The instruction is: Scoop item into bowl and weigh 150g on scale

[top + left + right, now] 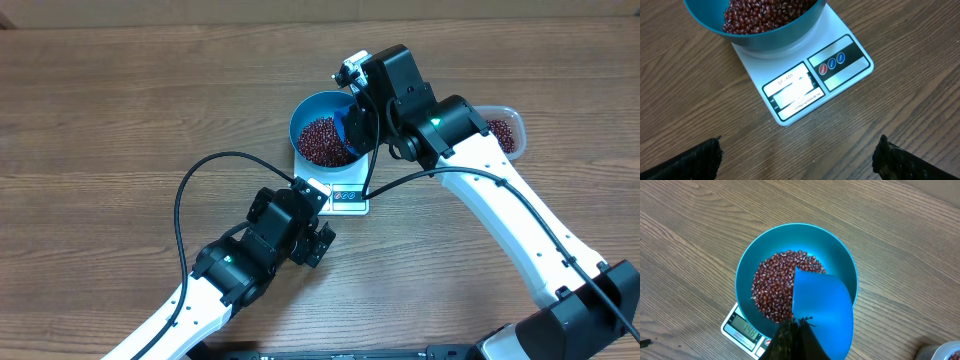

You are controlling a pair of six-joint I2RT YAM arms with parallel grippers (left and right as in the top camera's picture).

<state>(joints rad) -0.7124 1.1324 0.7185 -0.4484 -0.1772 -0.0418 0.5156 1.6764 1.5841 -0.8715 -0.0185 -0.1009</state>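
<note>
The little red-brown beans (772, 287) sit in a heap inside the blue bowl (840, 255), mostly on one side of it. The bowl stands on the white scale (756, 65), which lies flat on the wooden table (120, 100). The display (744, 328) is lit, but the digits are too small to read for sure. Just over the beans hangs a blue scoop (822, 305), tipped down into the bowl, and no beans show on the side we can see. The right gripper (792, 330) is squeezed tight on the scoop's handle. More beans wait in the clear tub (505, 125) off behind that arm. The left gripper (799, 150) is spread wide with nothing in it, hovering near the front of the scale. I think the weight may be close, so one more big scoop could put in too many beans. If the scoop bumps or leans on the bowl, the number would be wrong, or the bowl could slide. The left gripper touching the scale could spoil the number too.
</note>
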